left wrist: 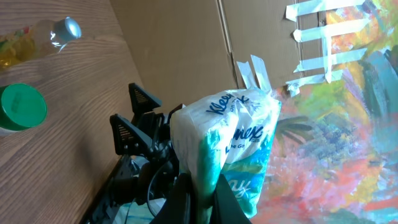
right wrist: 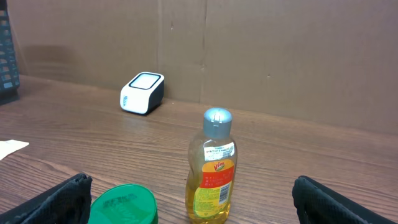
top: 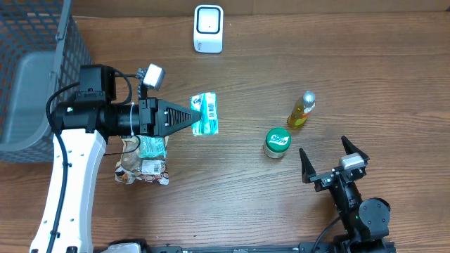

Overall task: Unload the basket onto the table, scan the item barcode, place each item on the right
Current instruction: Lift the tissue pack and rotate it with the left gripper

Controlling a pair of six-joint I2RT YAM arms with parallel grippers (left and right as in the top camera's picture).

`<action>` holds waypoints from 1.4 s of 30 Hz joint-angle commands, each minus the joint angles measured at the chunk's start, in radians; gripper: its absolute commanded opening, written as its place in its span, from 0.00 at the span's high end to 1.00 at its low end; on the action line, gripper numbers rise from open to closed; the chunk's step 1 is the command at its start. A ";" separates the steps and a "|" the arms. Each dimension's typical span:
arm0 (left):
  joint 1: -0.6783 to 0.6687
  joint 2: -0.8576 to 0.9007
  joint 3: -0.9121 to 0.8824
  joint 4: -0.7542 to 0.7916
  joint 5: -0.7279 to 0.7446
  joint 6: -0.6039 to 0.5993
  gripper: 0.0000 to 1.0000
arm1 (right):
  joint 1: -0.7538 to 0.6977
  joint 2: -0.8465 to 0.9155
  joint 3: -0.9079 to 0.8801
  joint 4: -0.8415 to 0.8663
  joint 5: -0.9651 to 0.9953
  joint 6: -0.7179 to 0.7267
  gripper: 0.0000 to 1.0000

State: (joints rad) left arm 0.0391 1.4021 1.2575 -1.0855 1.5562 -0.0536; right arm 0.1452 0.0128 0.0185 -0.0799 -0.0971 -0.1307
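My left gripper [top: 191, 117] is shut on a teal and white Kleenex tissue pack [top: 205, 114], held above the table with a barcode on its upper face. In the left wrist view the tissue pack [left wrist: 227, 143] stands pinched between the black fingers [left wrist: 180, 202]. The white barcode scanner [top: 208, 29] stands at the far edge of the table, apart from the pack; the same scanner [right wrist: 142, 93] appears in the right wrist view. My right gripper [top: 334, 157] rests open near the front right, with nothing between its fingers.
A yellow Vim bottle [top: 301, 109] and a green-lidded jar [top: 277, 142] stand right of centre. Crumpled snack packets [top: 143, 163] lie under the left arm. A grey wire basket [top: 31, 77] fills the far left. A cardboard wall [right wrist: 249, 56] backs the table.
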 commanded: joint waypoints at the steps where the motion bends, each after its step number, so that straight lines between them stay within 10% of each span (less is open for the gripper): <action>1: -0.007 -0.017 0.014 0.003 -0.005 -0.014 0.96 | -0.003 -0.010 -0.011 0.003 0.006 0.002 0.00; 42: -0.037 -0.016 0.014 0.028 -0.871 -0.193 0.95 | -0.003 -0.010 -0.011 0.003 0.006 0.002 0.00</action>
State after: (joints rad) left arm 0.0254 1.4021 1.2575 -1.0557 0.8108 -0.2043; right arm 0.1452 0.0128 0.0185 -0.0795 -0.0971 -0.1307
